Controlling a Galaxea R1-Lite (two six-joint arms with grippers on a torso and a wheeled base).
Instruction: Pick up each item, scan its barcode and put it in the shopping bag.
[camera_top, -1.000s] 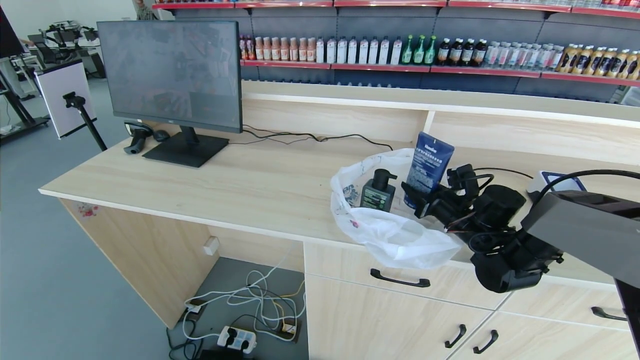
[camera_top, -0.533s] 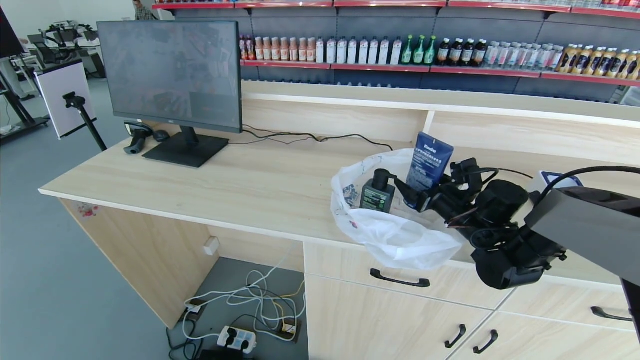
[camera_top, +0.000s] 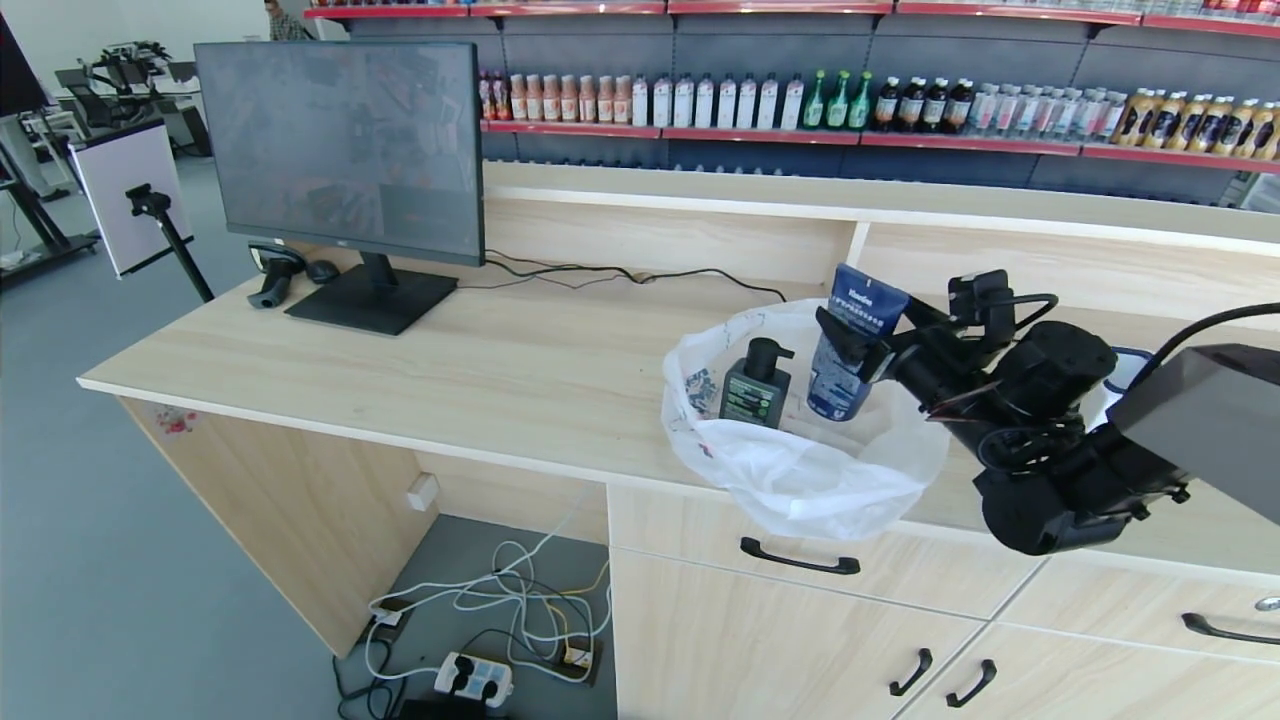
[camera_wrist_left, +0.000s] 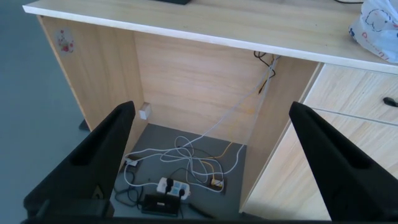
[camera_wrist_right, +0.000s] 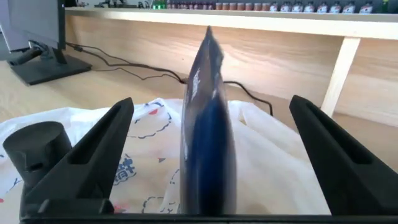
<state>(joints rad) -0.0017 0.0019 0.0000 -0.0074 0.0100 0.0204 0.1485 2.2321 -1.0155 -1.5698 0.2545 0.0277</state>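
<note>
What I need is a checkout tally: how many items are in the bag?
2. The pump bottle stands on the left; the blue tube beside it, inside the open right end effector. Folds may hide more.

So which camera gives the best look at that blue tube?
The head view: the blue tube stands full-length, cap down, in the shopping bag beside a dark pump bottle. The right wrist view sees it edge-on, between the open fingers of the right end effector. The left wrist view looks under the counter instead.

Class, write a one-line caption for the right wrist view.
Open right gripper flanks the upright blue tube in the shopping bag.
</note>
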